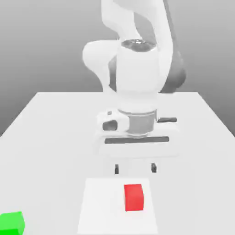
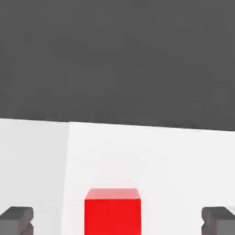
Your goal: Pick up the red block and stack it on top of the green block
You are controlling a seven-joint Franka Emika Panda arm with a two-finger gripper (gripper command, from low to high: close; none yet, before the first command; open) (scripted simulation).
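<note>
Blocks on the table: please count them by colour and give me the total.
Red block: 1
Green block: 1
Total: 2 blocks, lying apart on the white table

The block (image 1: 134, 197) lies on the table (image 1: 46, 128); another block (image 1: 11, 223) sits well apart toward the exterior view's left.

red block (image 1: 134, 198), green block (image 1: 11, 222), white table (image 1: 41, 133)
</note>
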